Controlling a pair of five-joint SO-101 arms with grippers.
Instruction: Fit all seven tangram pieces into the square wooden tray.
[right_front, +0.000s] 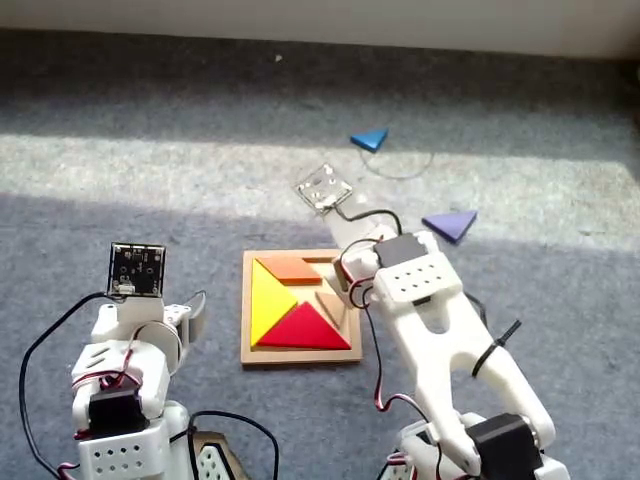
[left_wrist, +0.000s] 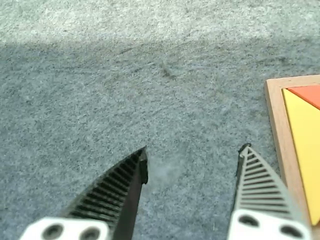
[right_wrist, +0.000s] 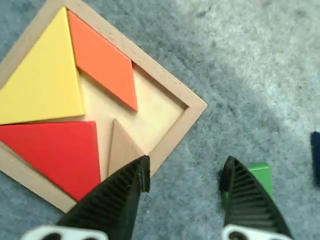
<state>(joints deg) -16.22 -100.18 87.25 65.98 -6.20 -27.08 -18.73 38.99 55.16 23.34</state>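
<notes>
carpet (right_front: 200, 140): grey and fuzzy, under and all round the right pincer (right_wrist: 184, 175)
sun patch (right_front: 150, 165): pale band, well beyond the pincer
wall strip (right_front: 400, 20): light, farthest from the pincer

yellow tri (right_wrist: 42, 75), red tri (right_wrist: 55, 150), orange piece (right_wrist: 102, 60), tan tray (right_wrist: 150, 68), poss. navy piece (right_wrist: 316, 150)

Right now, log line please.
in tray: yellow triangle, orange parallelogram, red triangle, tan triangle | loose: blue triangle, purple triangle, green piece | left gripper: open, beside tray | right gripper: open, over tray edge
</notes>
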